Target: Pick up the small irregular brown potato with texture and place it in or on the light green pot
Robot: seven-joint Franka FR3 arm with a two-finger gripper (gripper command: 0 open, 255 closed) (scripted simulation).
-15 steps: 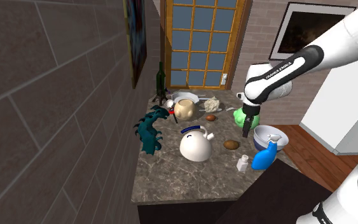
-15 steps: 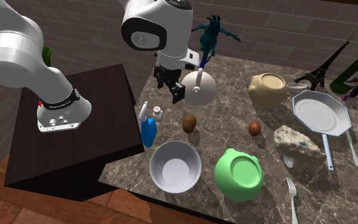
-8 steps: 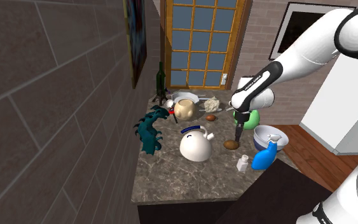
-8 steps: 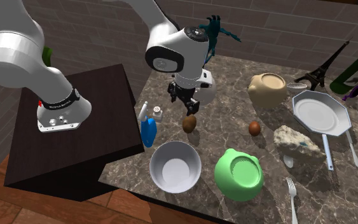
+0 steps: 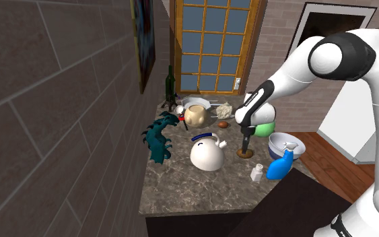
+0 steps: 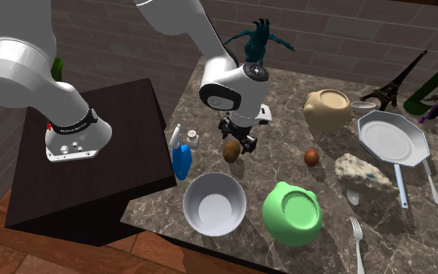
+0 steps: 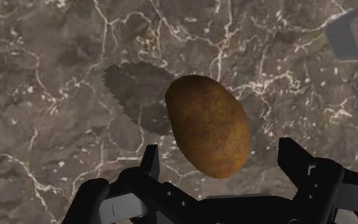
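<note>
The brown, speckled potato (image 7: 207, 124) lies on the marble counter between my open gripper's (image 7: 222, 156) two black fingers, and neither finger touches it. In the second exterior view the gripper (image 6: 240, 144) hangs low over the potato (image 6: 231, 150), just in front of the white kettle. From the shoulder view the gripper (image 5: 247, 146) points straight down onto the potato (image 5: 245, 153). The light green pot (image 6: 292, 212) stands near the counter's front edge, to the potato's right in the second exterior view. In the shoulder view, part of the pot (image 5: 267, 128) sits behind my forearm.
A white bowl (image 6: 215, 204) and a blue spray bottle (image 6: 181, 159) stand close to the potato, with a small white shaker (image 5: 256, 174) nearby. The white kettle (image 5: 207, 155) is beside it. A second small brown object (image 6: 311, 156), a beige pot (image 6: 327, 109) and a white pan (image 6: 392, 140) lie further off.
The gripper has dropped from above the counter and shifted over to the potato. Its open fingers now straddle it. The potato has not moved.
</note>
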